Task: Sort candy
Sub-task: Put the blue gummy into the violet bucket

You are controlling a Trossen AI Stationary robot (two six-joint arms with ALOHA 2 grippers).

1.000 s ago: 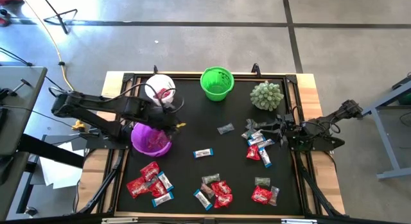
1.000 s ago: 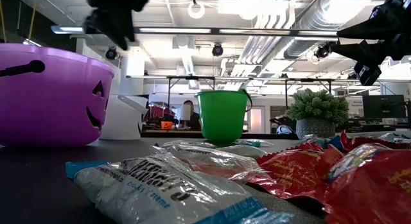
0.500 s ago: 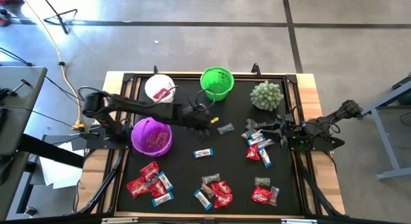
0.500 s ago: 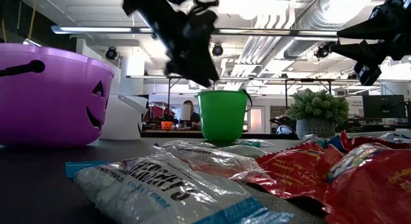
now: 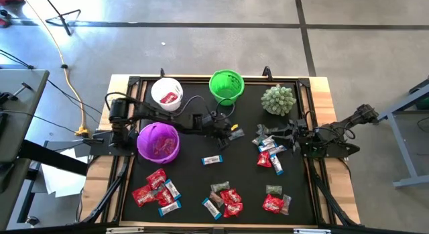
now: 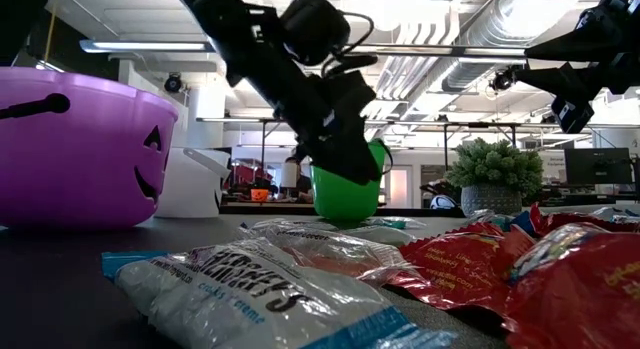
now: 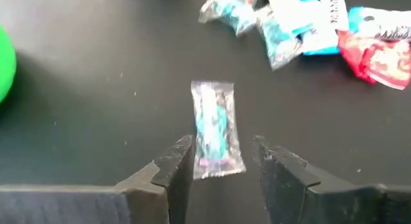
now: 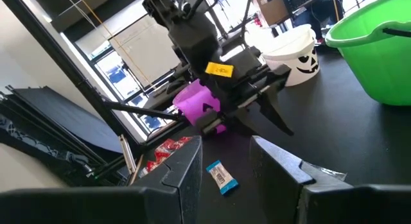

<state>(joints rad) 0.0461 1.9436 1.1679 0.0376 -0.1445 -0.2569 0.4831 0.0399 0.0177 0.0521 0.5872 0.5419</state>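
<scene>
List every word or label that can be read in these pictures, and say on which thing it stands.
"HERSHEY'S", with "creme" beneath: on the white candy wrapper nearest the low camera.
Yellow tag on the left arm: print too small to read.
Blue-white wrappers in the left wrist view: letters cut off, unreadable.

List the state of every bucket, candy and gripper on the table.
White bucket: upright, red candy inside.
Purple bucket: upright, red candy inside.
Green bucket: upright.
Clear teal candy: flat on mat, between open fingers.
Left gripper: open, over that candy.
Right gripper: open, holding nothing.
</scene>
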